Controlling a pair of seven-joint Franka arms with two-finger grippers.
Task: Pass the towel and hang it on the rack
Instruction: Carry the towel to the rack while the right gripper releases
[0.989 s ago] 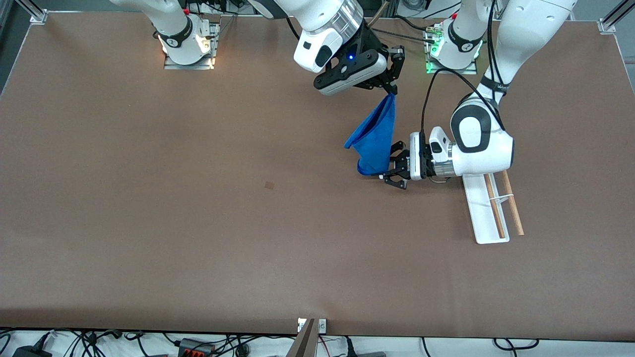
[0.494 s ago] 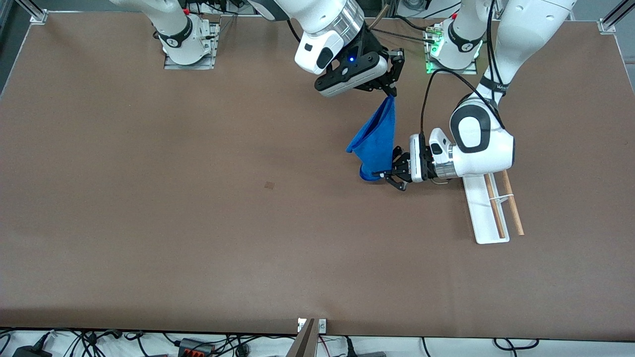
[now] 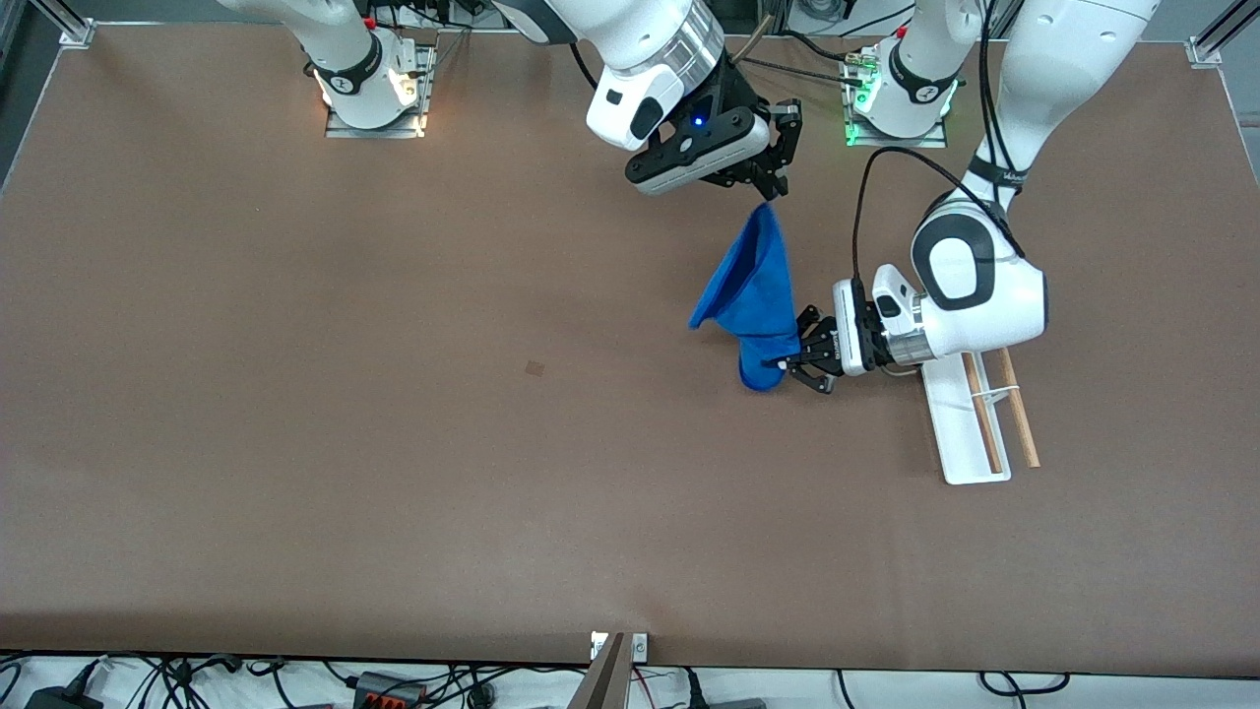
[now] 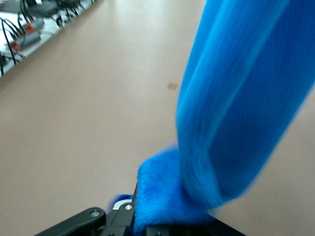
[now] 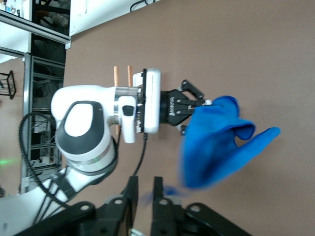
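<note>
No text, label, brand, number or sign can be read in any view except the brand lettering on the left gripper's black body, which can roughly be made out in the right wrist view; the markings on the bands around the arm bases are too small to make out.

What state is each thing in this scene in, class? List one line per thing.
towel: off the table, hanging loose, held at its lower end.
left claw: shut on the towel's lower end, beside the rack.
right claw: open, just above the towel's top tip, apart from it.
rack: standing on the table at the left arm's end, both rods bare, nothing hung on it.
</note>
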